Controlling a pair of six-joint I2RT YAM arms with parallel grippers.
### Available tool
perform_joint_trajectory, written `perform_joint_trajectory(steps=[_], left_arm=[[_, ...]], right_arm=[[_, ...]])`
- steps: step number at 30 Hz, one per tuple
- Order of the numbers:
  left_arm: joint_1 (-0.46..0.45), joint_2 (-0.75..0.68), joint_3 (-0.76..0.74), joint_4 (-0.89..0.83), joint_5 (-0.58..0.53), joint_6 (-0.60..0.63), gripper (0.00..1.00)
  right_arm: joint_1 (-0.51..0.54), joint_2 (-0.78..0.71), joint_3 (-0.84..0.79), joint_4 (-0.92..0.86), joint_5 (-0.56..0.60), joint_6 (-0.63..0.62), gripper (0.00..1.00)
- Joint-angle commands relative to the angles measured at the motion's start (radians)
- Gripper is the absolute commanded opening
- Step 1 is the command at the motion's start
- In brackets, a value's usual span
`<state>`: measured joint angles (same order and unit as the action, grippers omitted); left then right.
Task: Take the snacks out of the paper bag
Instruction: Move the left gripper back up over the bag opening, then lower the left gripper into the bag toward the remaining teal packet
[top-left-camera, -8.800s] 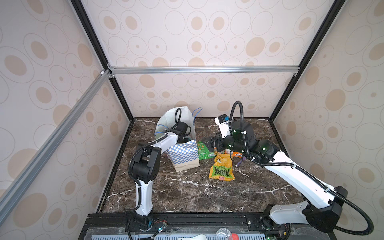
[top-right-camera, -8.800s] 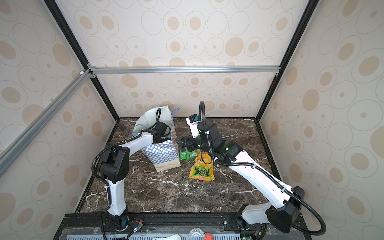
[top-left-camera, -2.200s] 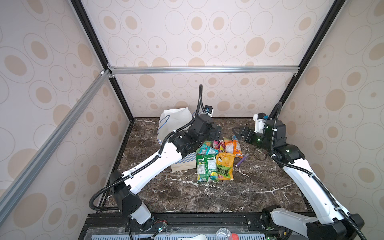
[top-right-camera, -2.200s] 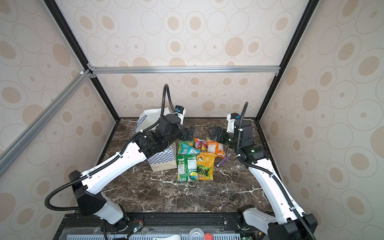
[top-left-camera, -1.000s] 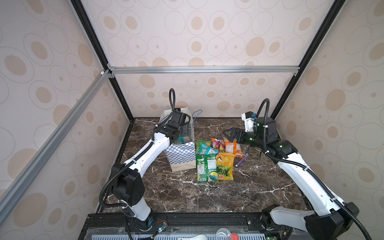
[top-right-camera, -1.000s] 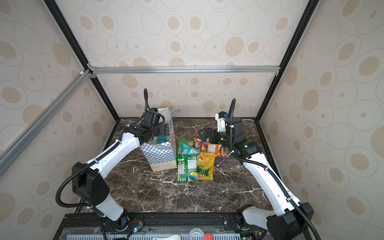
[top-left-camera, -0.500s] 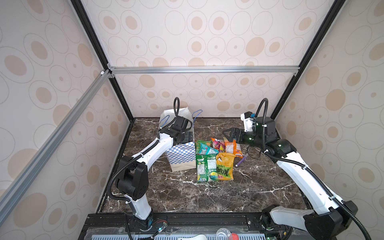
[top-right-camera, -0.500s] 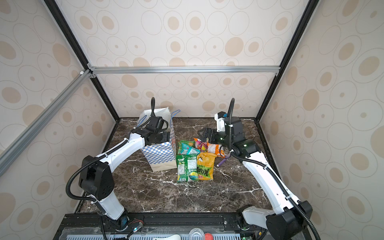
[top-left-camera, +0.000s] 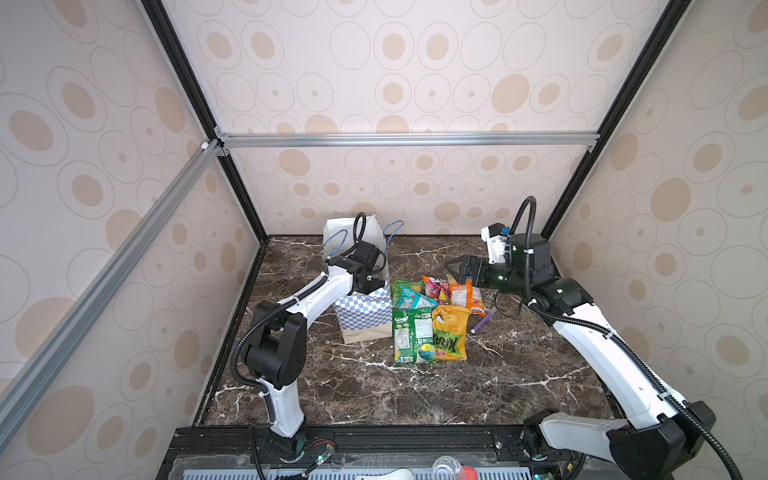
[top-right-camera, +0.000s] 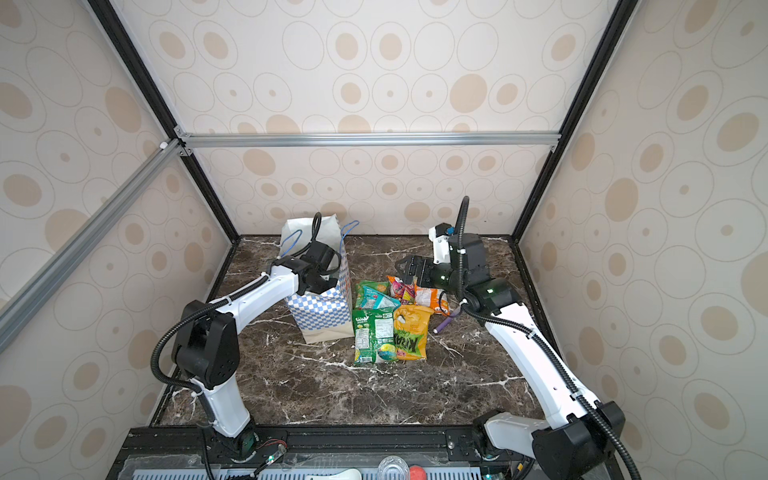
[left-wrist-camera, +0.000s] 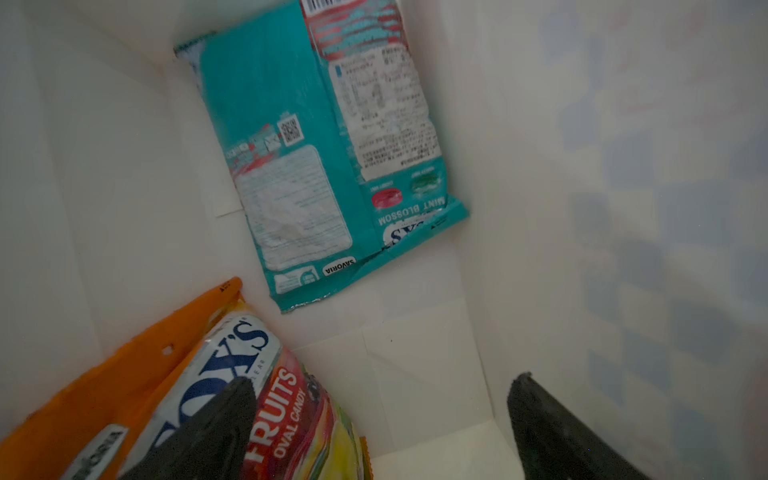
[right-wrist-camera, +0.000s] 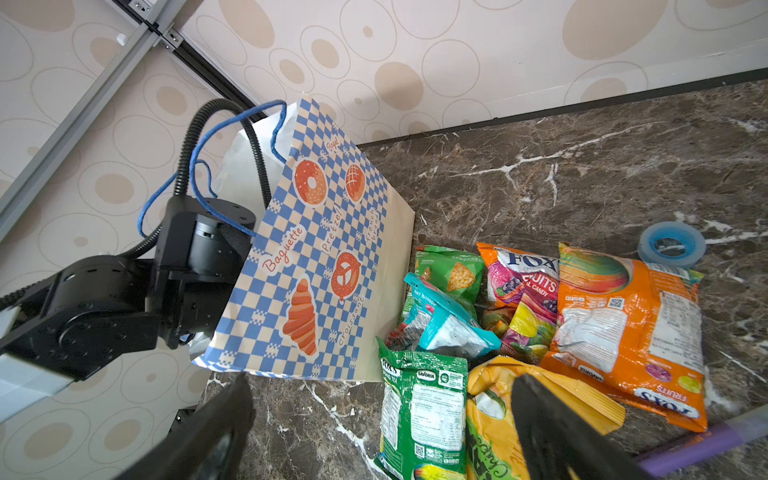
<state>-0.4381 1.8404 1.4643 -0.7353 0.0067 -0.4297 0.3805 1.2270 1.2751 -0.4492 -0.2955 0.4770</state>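
Observation:
The paper bag (top-left-camera: 362, 316) (top-right-camera: 321, 312) (right-wrist-camera: 316, 249) stands upright left of the middle, its checkered front facing the snacks. My left gripper (left-wrist-camera: 380, 415) is down inside it, open and holding nothing. One fingertip (left-wrist-camera: 216, 419) overlaps an orange fruit-candy packet (left-wrist-camera: 266, 399). A teal mint packet (left-wrist-camera: 324, 158) lies flat against the bag's inner wall. Outside, several snacks lie in a heap: green (top-left-camera: 411, 337), yellow (top-left-camera: 449, 332), orange (top-left-camera: 467, 296), pink (top-left-camera: 436, 287), teal (right-wrist-camera: 446, 322). My right gripper (top-left-camera: 459, 266) (right-wrist-camera: 382, 424) hovers open above the heap.
A purple pen (top-left-camera: 483, 320) (top-right-camera: 446, 322) lies right of the heap, partly under my right arm. A blue tape roll (right-wrist-camera: 671, 243) sits behind the orange packet. Patterned walls close in the marble table (top-left-camera: 415, 395) at the back and sides.
My left arm has swung from the snack heap back to the bag and lowered its open gripper inside. The right gripper has drifted slightly toward the heap.

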Motion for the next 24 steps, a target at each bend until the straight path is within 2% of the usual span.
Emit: perform_joint_trajectory(steps=[1,7,16,24], left_arm=[[0.007,0.026,0.027,-0.085,0.0,0.014,0.95],[0.012,0.048,0.04,-0.117,0.03,0.039,0.94],[0.019,0.131,0.028,-0.163,0.096,0.087,0.98],[0.032,0.235,0.02,-0.167,0.08,0.1,0.98]], right_arm=[[0.005,-0.005,-0.008,-0.009,-0.004,-0.011,1.0],[0.005,0.004,-0.006,-0.006,0.0,-0.02,1.0],[0.005,0.016,-0.008,-0.008,-0.005,-0.029,1.0],[0.005,0.007,-0.023,-0.005,0.01,-0.03,1.0]])
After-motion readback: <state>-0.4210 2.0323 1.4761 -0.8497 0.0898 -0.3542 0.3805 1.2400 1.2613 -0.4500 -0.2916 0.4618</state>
